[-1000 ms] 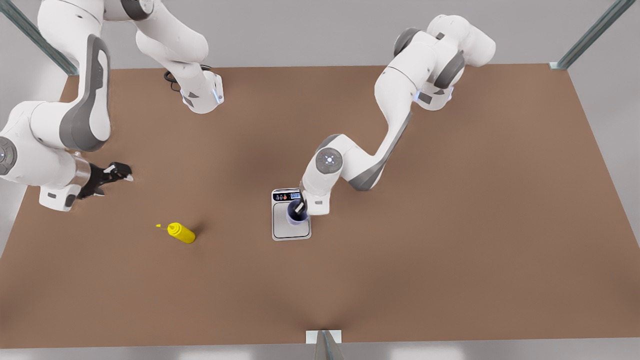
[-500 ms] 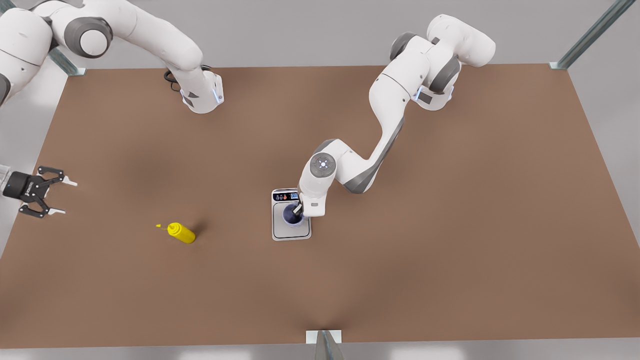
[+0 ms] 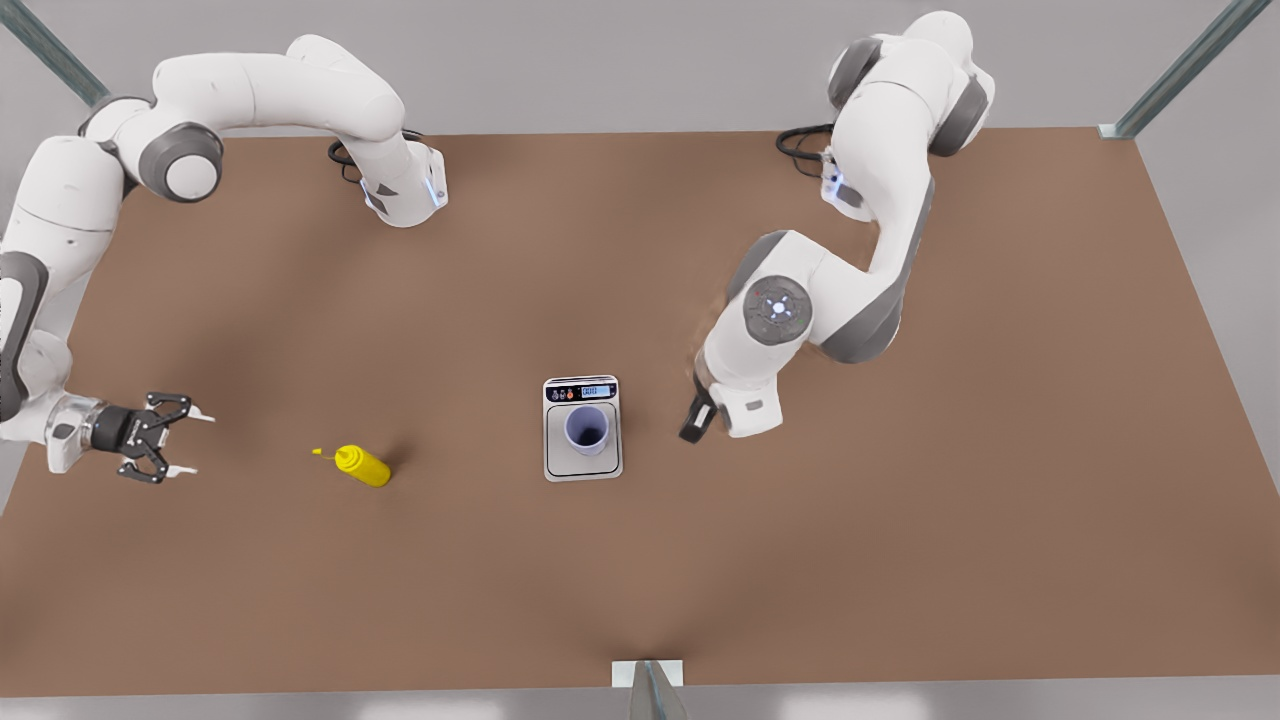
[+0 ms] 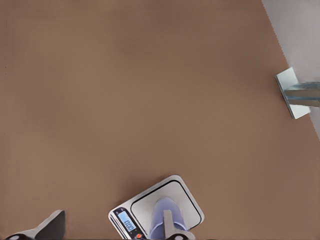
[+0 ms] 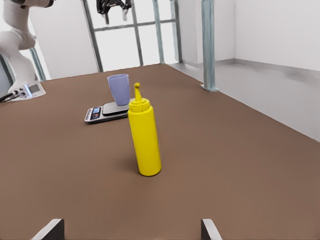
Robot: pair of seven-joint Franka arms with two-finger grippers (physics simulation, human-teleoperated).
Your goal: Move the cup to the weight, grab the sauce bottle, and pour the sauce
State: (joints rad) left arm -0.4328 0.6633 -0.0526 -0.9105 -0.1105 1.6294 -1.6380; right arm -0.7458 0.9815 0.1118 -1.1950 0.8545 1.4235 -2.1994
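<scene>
The lavender cup (image 3: 587,428) stands upright on the weight (image 3: 560,458), a small steel scale with a lit display. My left gripper (image 3: 697,417) hangs open just off the scale toward the front view's right, apart from the cup. In the left wrist view the cup (image 4: 157,212) and the weight (image 4: 142,205) lie below, behind one fingertip (image 4: 169,225). The yellow sauce bottle (image 3: 362,465) stands upright on the table. My right gripper (image 3: 195,443) is open at the front view's left, facing the bottle with a wide gap. The right wrist view has the bottle (image 5: 144,140) centred ahead, with cup (image 5: 119,89) and weight (image 5: 107,111) beyond.
The brown table (image 3: 900,500) stretches wide around the objects. A metal bracket (image 3: 648,672) sits at the near edge. Frame posts (image 5: 207,45) stand at the table corners. Black cables (image 3: 800,145) lie by the arm bases.
The left gripper let go of the cup on the scale and drew away toward the front view's right. The right gripper swung in from the front view's left edge toward the bottle.
</scene>
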